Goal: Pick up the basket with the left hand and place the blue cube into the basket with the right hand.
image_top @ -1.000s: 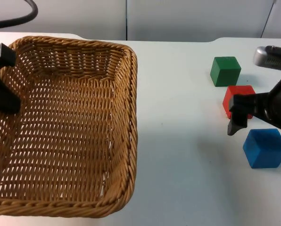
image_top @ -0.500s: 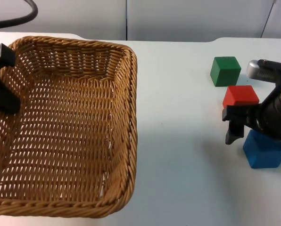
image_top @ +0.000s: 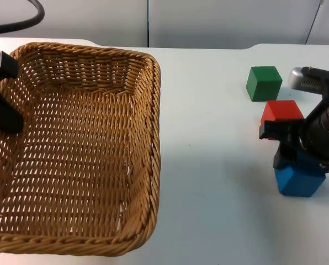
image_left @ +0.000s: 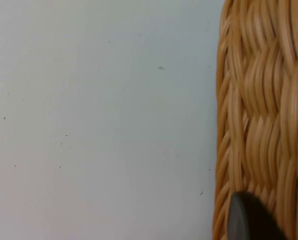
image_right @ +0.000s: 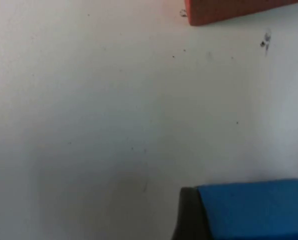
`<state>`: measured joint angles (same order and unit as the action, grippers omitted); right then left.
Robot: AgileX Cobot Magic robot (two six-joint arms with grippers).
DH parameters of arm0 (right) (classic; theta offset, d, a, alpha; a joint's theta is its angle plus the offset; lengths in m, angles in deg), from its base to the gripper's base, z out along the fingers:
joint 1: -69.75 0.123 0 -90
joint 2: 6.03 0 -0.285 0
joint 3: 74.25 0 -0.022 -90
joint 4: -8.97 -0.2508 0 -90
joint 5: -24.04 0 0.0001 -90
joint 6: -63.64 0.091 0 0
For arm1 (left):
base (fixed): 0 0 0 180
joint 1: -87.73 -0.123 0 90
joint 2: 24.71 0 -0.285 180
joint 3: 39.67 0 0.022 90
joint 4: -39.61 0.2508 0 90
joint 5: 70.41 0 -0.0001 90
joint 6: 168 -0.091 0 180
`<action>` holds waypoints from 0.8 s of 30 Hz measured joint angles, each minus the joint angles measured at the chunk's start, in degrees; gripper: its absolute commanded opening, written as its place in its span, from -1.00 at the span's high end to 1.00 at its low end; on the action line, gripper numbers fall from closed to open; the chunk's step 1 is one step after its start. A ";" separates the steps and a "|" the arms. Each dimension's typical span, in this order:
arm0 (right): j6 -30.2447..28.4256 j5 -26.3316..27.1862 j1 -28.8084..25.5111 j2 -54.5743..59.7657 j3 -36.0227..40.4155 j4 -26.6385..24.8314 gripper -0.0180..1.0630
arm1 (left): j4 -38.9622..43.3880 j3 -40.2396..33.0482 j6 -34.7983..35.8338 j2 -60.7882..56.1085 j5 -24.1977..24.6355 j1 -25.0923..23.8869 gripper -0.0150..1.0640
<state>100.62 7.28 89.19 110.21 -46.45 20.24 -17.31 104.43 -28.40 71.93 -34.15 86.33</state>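
The large wicker basket (image_top: 153, 110) takes up the left half of the top view. My left gripper (image_top: 3, 96) is shut on its left rim, and in the left wrist view one black fingertip (image_left: 249, 220) lies against the weave (image_left: 264, 125). At the right, the blue cube (image_top: 297, 181) rests on the table with my right gripper (image_top: 300, 163) straddling it from above, shut on it. In the right wrist view, a black fingertip (image_right: 189, 215) presses on the side of the blue cube (image_right: 254, 210).
A red cube (image_top: 281, 111) sits just behind the right gripper and also appears in the right wrist view (image_right: 234, 9). A green cube (image_top: 264, 83) stands farther back. Bare white table (image_top: 208, 165) separates the basket from the cubes.
The right gripper came down over the blue cube and its fingers closed on it. The cube shifted slightly left. The basket and left gripper stayed put.
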 measured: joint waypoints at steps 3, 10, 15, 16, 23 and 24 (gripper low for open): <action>0.00 -0.48 0.84 -2.12 0.00 0.26 0.97 | 0.00 0.00 0.00 0.00 0.00 0.00 0.97; 0.11 -3.80 4.56 -15.71 0.00 3.82 0.97 | 0.10 0.00 0.00 0.00 0.00 0.00 0.97; 0.11 -6.77 7.83 -25.71 -1.88 6.69 0.97 | 0.21 0.00 0.00 0.00 0.00 0.00 0.97; 0.11 -7.51 8.77 -27.97 -2.97 7.51 0.97 | 0.21 0.00 0.00 0.00 0.00 0.00 0.97; -0.04 -10.16 16.06 -33.58 -9.25 9.25 0.97 | 0.21 0.00 0.00 0.00 -0.09 0.00 0.97; -0.32 -10.22 17.89 -33.69 -10.61 9.37 0.97 | 0.21 0.00 0.00 0.00 -0.09 0.00 0.97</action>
<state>100.30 -2.94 107.09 76.52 -57.06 29.61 -17.10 104.43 -28.40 71.93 -34.24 86.33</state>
